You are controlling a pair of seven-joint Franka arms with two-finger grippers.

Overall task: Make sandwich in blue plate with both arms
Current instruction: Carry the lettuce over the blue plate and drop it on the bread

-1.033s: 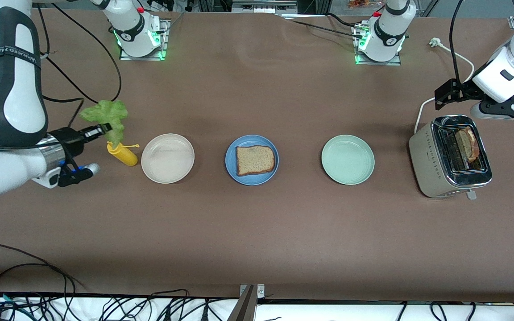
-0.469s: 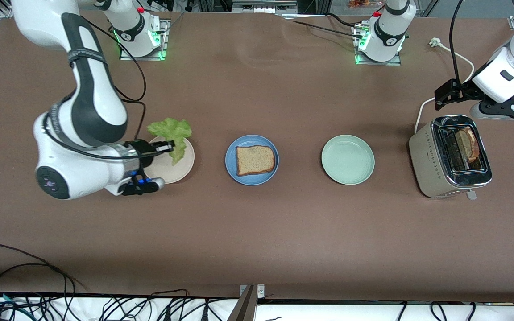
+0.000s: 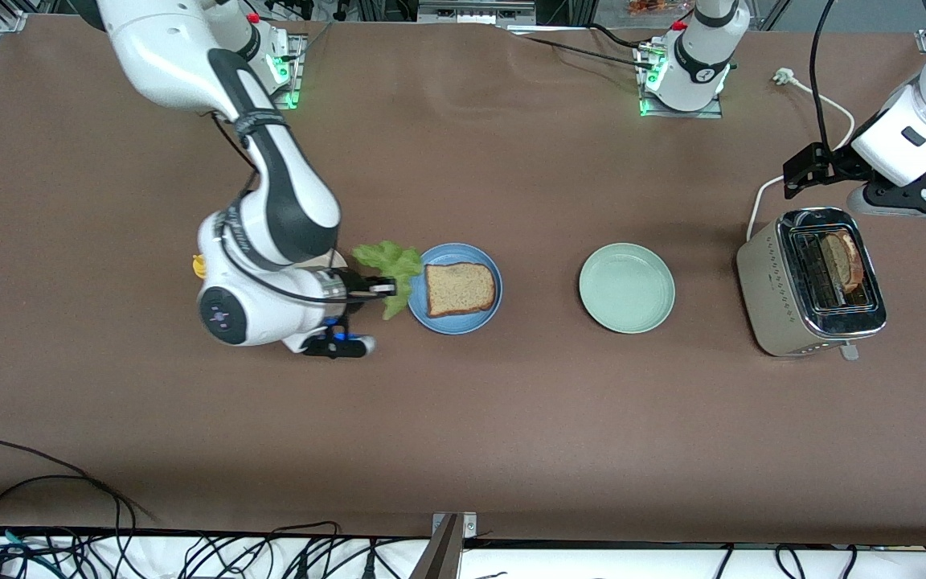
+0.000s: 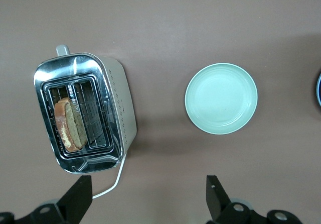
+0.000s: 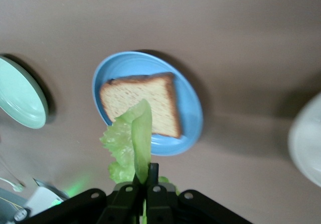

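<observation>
The blue plate [image 3: 456, 325] lies mid-table with one brown toast slice [image 3: 460, 289] on it. My right gripper [image 3: 387, 287] is shut on the ruffled green lettuce leaf [image 3: 390, 264] and holds it over the plate's rim toward the right arm's end. In the right wrist view the lettuce [image 5: 129, 142] hangs from the gripper [image 5: 148, 176] and overlaps the toast [image 5: 150, 98] on the plate [image 5: 188, 106]. A second toast slice [image 3: 842, 261] stands in the toaster [image 3: 784, 289]. My left gripper [image 3: 792, 178] waits open and empty above the toaster [image 4: 115, 103].
A pale green plate [image 3: 626, 288] lies between the blue plate and the toaster. The beige plate [image 5: 307, 141] lies under my right arm. A yellow bottle [image 3: 200, 265] peeks out beside that arm. The toaster's white cord [image 3: 833, 108] runs toward the left arm's base.
My right arm carried the lettuce from over the yellow bottle, across the beige plate, to the blue plate's rim. The left arm has not moved.
</observation>
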